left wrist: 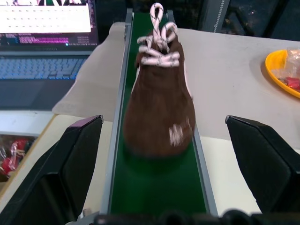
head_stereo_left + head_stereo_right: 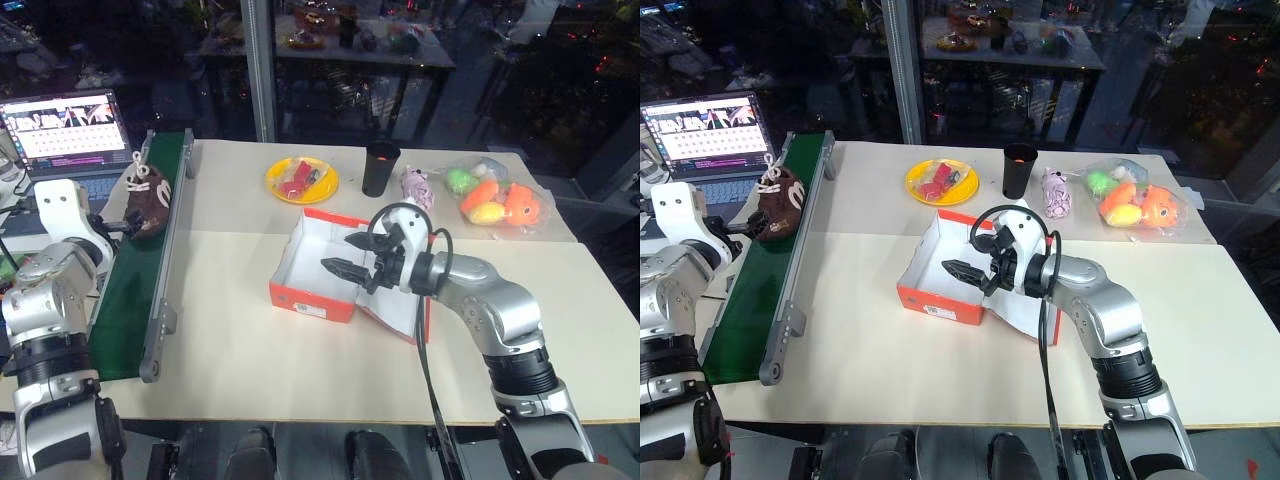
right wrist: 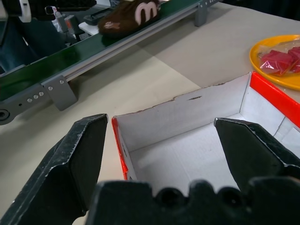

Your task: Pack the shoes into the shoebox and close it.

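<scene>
Shoebox (image 2: 312,268) sits open near the middle of the table (image 2: 230,350), its white inside empty and its lid hanging off the right side, so it looks ready to take the shoes. One dark brown shoe (image 2: 147,198) with cream laces lies on the green conveyor (image 2: 130,300) along the table's left edge, toward its far end; I judge it waits there to be picked up, and a second shoe I cannot make out. Left gripper (image 1: 173,159) is spread wide and empty, lined up with the shoe's toe with a finger to either side, not touching it. Right gripper (image 2: 350,255) hovers over the box, also spread wide and holding nothing, its fingers above the empty interior. Beyond the box, at the far side, stand a yellow plate (image 2: 302,180) and a dark cup (image 2: 381,168).
</scene>
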### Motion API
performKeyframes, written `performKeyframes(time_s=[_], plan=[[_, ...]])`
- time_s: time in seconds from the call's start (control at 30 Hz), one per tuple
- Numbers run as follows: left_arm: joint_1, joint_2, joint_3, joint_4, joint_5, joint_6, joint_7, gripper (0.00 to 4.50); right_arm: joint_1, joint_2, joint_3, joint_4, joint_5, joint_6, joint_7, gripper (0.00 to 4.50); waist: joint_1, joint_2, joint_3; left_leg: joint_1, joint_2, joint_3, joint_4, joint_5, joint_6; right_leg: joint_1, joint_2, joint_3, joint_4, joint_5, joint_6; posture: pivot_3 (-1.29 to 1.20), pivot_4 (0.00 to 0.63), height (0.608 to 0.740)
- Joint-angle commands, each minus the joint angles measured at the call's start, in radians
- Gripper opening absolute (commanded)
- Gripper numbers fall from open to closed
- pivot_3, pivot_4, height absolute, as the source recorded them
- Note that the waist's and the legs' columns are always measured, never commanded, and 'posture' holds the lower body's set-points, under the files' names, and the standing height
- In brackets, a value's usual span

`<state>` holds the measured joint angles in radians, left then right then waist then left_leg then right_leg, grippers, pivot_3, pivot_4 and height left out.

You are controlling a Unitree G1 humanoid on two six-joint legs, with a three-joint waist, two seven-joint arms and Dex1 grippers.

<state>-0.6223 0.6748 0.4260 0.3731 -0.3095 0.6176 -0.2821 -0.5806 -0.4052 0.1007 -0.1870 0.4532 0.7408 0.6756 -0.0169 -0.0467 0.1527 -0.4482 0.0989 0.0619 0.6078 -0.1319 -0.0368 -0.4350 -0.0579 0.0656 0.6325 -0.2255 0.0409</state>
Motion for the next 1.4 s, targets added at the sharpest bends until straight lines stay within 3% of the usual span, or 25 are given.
performKeyframes(time_s=[0.03, 0.23, 0.43, 0.57, 0.7, 0.83, 1.1, 1.4], plan=[[-0.057, 0.019, -0.017, 0.055, 0.019, -0.028, -0.002, 4.5, -0.011, -0.007, -0.029, -0.036, 0.011, -0.007, -0.002, 4.37, 0.001, 0.0, 0.0, 0.0, 0.0, 0.0, 0.0, 0.0, 0.0, 0.0, 0.0, 0.0, 0.0, 0.0, 0.0, 0.0, 0.15, 0.736], [-0.102, 0.007, -0.055, 0.171, 0.037, -0.04, -0.018, 4.5, -0.022, -0.01, -0.023, -0.021, -0.003, -0.019, -0.001, 4.37, 0.002, 0.0, 0.0, -0.004, 0.0, 0.0, 0.001, 0.002, 0.003, -0.003, 0.0, 0.0, 0.001, 0.0, 0.0, 0.0, 0.15, 0.736], [-0.051, -0.001, -0.063, 0.117, 0.017, 0.029, -0.05, 2.84, -0.018, -0.012, -0.019, -0.027, -0.01, -0.021, -0.001, 4.5, 0.003, 0.0, 0.0, -0.005, 0.0, 0.0, 0.001, 0.002, 0.003, -0.005, 0.0, 0.0, 0.002, 0.0, 0.0, 0.0, 0.15, 0.736], [-0.041, -0.013, -0.044, 0.07, 0.007, 0.056, -0.03, 1.43, -0.016, -0.013, -0.016, -0.031, -0.01, -0.019, 0.0, 4.5, 0.008, 0.0, 0.0, -0.005, 0.0, 0.0, 0.003, 0.001, 0.0, -0.005, 0.0, 0.0, 0.007, 0.0, 0.0, 0.0, 0.15, 0.736], [-0.061, -0.038, -0.029, -0.002, -0.016, 0.088, -0.012, 0.52, -0.014, -0.014, -0.019, -0.038, -0.006, -0.014, -0.001, 4.5, 0.008, 0.0, 0.0, -0.005, 0.0, 0.0, 0.005, 0.001, -0.002, -0.005, 0.0, 0.0, 0.01, 0.0, 0.0, 0.0, 0.15, 0.736], [-0.131, -0.101, -0.021, -0.128, -0.107, 0.162, -0.018, 0.52, -0.034, 0.032, -0.093, -0.033, 0.066, 0.032, -0.044, 4.5, 0.01, -0.002, 0.001, -0.006, 0.0, 0.0, 0.005, 0.003, -0.003, -0.005, 0.0, -0.001, 0.009, 0.001, 0.0, 0.0, 0.15, 0.736], [-0.242, -0.312, -0.137, -0.389, -0.292, 0.363, -0.031, 0.52, -0.199, 0.248, -0.455, 0.063, 0.427, 0.278, -0.365, 4.5, 0.005, -0.002, 0.001, -0.009, 0.0, -0.001, 0.006, 0.007, 0.004, -0.006, 0.0, -0.001, 0.009, 0.002, 0.002, 0.0, 0.15, 0.736], [-0.258, -0.456, -0.215, -0.444, -0.354, 0.425, -0.018, 0.52, -0.203, 0.284, -0.491, 0.057, 0.538, 0.358, -0.537, 4.5, -0.016, -0.002, 0.002, -0.008, 0.0, -0.003, 0.005, 0.009, 0.006, -0.006, 0.001, 0.0, 0.009, 0.002, 0.002, 0.0, 0.15, 0.736]])
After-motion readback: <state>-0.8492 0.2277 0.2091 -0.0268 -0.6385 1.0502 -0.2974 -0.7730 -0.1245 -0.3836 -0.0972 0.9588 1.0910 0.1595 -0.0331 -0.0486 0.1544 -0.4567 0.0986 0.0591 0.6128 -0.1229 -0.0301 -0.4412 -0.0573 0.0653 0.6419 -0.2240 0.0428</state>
